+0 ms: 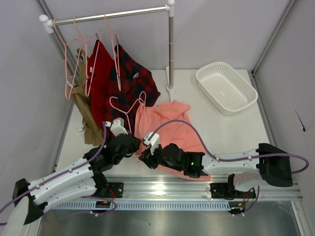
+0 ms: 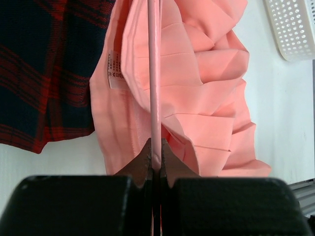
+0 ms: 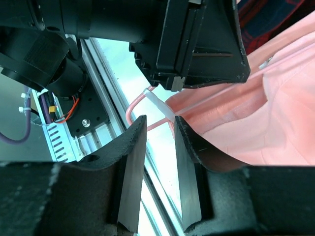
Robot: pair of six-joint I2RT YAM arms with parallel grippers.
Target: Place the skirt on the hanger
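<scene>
The white table (image 1: 231, 132) carries the skirt (image 1: 172, 128), a salmon-pink heap lying near its front middle, just ahead of both arms. Its length runs from the near edge away toward the far side, and it is bunched in soft, pleat-like folds. Behind it a white rail (image 1: 113, 15) holds a plain red garment (image 1: 98, 69), a red-and-black plaid shirt (image 1: 135, 81), a tan garment (image 1: 86, 115) and spare pink hangers. At the far right stands a white perforated basket (image 1: 226, 88), its holed floor in full view. The hanger (image 2: 154, 73), thin pale-pink wire, rises at the skirt's left edge, and in the left wrist view one wire runs straight away from the fingers across the pink cloth. The left gripper (image 2: 155, 147) is clenched on that wire. The right gripper (image 3: 160, 123) stands released, its jaws parted beside the skirt's edge. A small white label (image 2: 114, 69) sits on the skirt's left border, next to the plaid shirt.
</scene>
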